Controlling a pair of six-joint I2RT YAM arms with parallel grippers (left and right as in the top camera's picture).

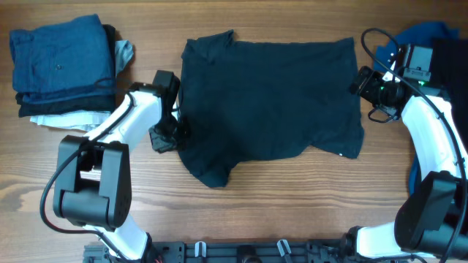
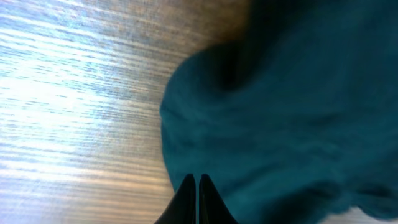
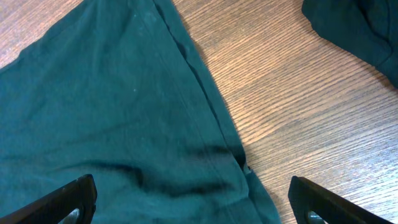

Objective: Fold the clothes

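Note:
A near-black navy short-sleeved shirt [image 1: 270, 102] lies spread on the wooden table [image 1: 292, 197]. My left gripper [image 1: 172, 135] is at its left edge, by the sleeve. In the left wrist view its fingers [image 2: 198, 179] are pressed together at the rounded edge of the shirt [image 2: 280, 124], apparently pinching the cloth. My right gripper [image 1: 360, 80] is at the shirt's right edge. In the right wrist view it [image 3: 193, 205] is wide open, low over the shirt's hem [image 3: 112, 112], holding nothing.
A folded stack of blue, dark and white garments [image 1: 62, 62] sits at the back left. A pile of blue and black clothes [image 1: 439, 44] lies at the back right behind my right arm, and also shows in the right wrist view [image 3: 354, 31].

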